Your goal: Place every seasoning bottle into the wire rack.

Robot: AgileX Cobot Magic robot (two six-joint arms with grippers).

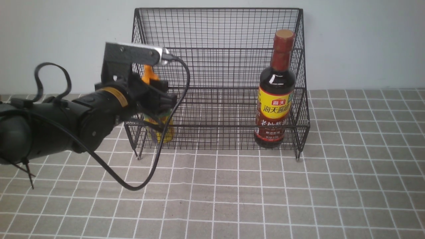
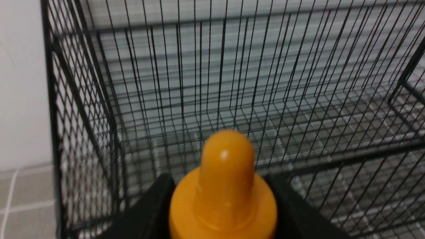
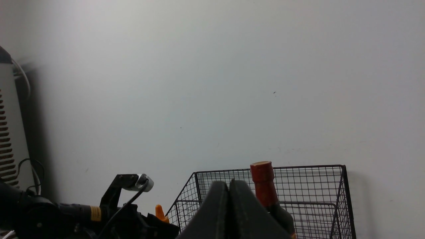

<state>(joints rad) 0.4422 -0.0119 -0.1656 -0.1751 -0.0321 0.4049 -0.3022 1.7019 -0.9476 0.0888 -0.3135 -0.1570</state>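
While the left gripper (image 1: 156, 99) pinched the short bottle (image 1: 161, 131) between its fingers (image 2: 146, 212) at the left front corner of the rack (image 1: 219, 33), the tall bottle (image 1: 275, 99) stood upright at the rack's right end. The right gripper (image 3: 229, 191) was pressed together.

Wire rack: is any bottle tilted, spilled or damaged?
Nothing stands out. The tall bottle stands upright at the wire rack's right end; the short bottle, in the left tool at the left end, looks upright.
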